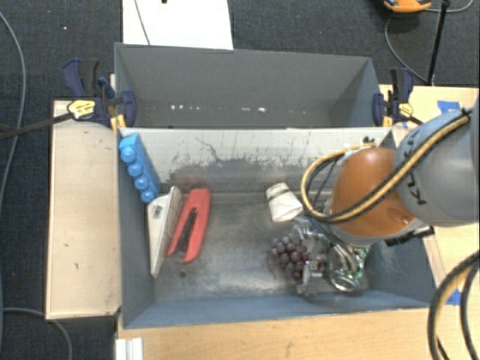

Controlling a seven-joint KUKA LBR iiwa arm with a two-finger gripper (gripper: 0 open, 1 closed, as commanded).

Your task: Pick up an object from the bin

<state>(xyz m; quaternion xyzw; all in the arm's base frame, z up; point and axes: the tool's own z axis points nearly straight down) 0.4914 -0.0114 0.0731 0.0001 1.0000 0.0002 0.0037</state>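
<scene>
Purple grapes [287, 253] lie just beside the pincer [321, 270].

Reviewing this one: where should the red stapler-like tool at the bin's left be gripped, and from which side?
The red tool lies flat and long: likely come from above, closing across its narrow middle. The white slab crowds its left edge.

Your arm [450, 175]: 1 grey rounded link with dark lettering, an orange dome cover [367, 193] at the wrist, black and yellow cables [313, 177] looped beside it, and a silvery metal gripper [330, 268] below.
</scene>
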